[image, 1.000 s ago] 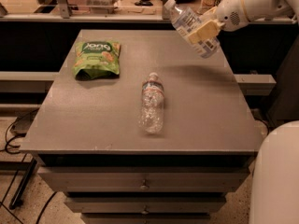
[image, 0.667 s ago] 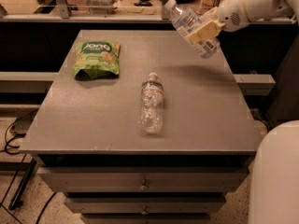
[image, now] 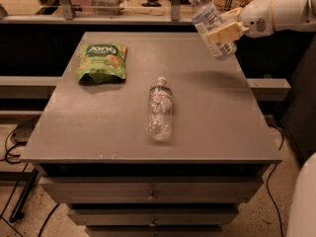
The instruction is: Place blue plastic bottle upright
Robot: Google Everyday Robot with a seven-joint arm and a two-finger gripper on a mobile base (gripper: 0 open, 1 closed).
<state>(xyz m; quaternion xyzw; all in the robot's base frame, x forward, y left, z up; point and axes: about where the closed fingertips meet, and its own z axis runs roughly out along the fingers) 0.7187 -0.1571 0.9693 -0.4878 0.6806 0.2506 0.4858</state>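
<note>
The blue plastic bottle [image: 209, 22] is clear with a white cap and a pale label with dark print. My gripper [image: 223, 32] is shut on its lower half and holds it in the air above the table's far right corner. The bottle is tilted, cap up and to the left, base down and to the right. It casts a shadow on the grey table [image: 103, 127] below it. My white arm comes in from the upper right.
A crinkled clear bottle [image: 159, 108] with a red-and-dark band lies on its side at the table's middle. A green snack bag [image: 101, 61] lies at the back left. Drawers [image: 148, 194] sit below the table front. A shelf rail runs behind the table.
The held bottle has tipped closer to upright, its cap now higher. My gripper has shifted slightly. The lying bottle and the bag have not moved.
</note>
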